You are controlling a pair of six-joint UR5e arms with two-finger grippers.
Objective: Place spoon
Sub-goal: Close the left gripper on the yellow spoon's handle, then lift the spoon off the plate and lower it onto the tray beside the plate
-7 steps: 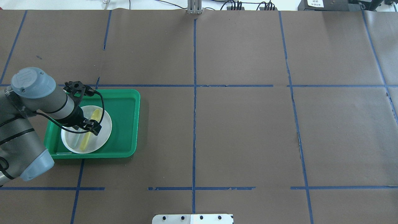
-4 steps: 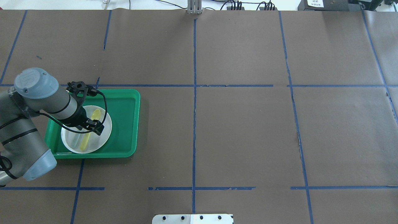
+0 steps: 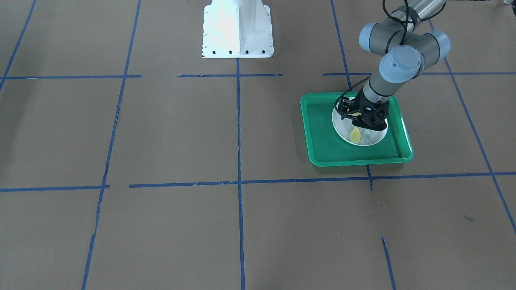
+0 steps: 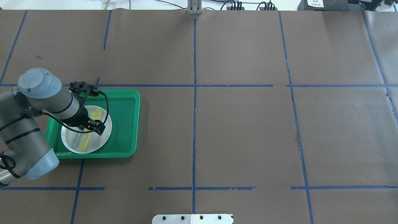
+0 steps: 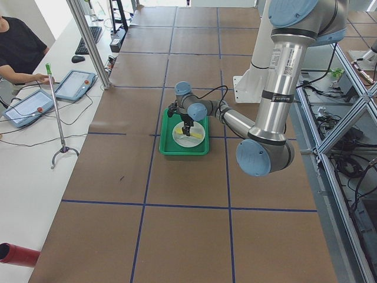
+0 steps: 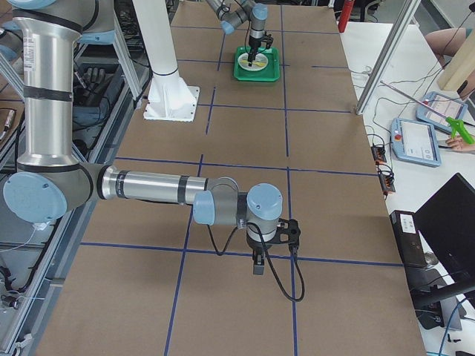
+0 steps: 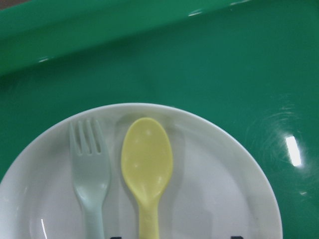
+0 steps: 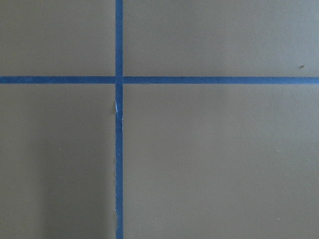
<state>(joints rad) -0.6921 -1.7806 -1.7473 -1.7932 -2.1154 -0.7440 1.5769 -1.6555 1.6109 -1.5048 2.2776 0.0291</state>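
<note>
The yellow spoon (image 4: 84,142) lies on the white plate (image 4: 105,132) in the green tray (image 4: 124,118), next to a pale grey-green fork (image 4: 75,141). In the left wrist view the spoon (image 7: 147,159) lies right of the fork (image 7: 90,164), bowl up. My left gripper (image 4: 94,126) hangs over the plate above the spoon's handle, open; its fingertips (image 7: 238,237) just show, far apart, at the bottom edge. From the front the gripper (image 3: 365,123) hides the handle and only the spoon's bowl (image 3: 355,136) shows. My right gripper (image 6: 256,267) shows only in the exterior right view; I cannot tell its state.
The tray (image 3: 322,133) sits on brown paper marked with blue tape lines. The white robot base (image 3: 237,30) stands at the table's edge. The right wrist view shows only paper and tape.
My left arm has shifted a little to the right over the plate. The spoon and fork have not moved.
</note>
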